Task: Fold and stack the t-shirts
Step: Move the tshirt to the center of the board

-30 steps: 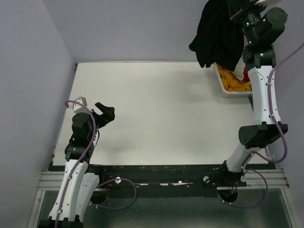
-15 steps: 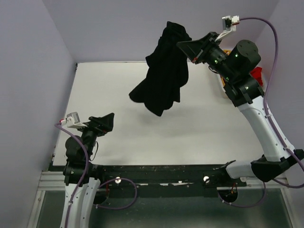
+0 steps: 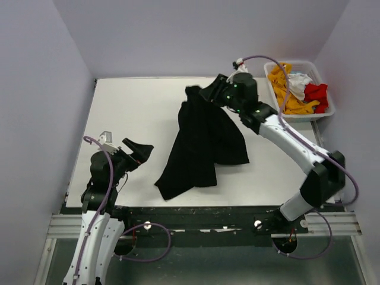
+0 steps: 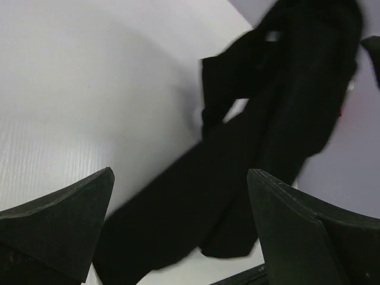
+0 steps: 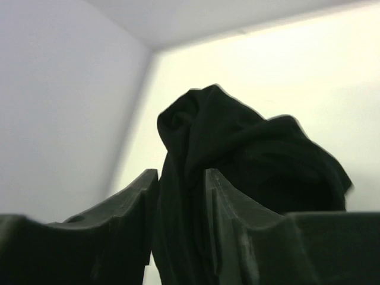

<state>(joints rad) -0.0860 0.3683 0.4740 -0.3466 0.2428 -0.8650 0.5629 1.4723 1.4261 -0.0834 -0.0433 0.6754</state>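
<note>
Whereas a second ago my right gripper (image 3: 205,95) dangled the black t-shirt (image 3: 202,145) above the basket (image 3: 328,111) at far right, the shirt now comes down rumpled through the air over the table (image 3: 130,107), running from far centre toward near left. So it is out and ready for spreading. Its far end sits between the right jaws, slightly parted; whether they still pinch I cannot tell. My left gripper (image 3: 138,151) gapes empty, just left of the shirt's near end.
</note>
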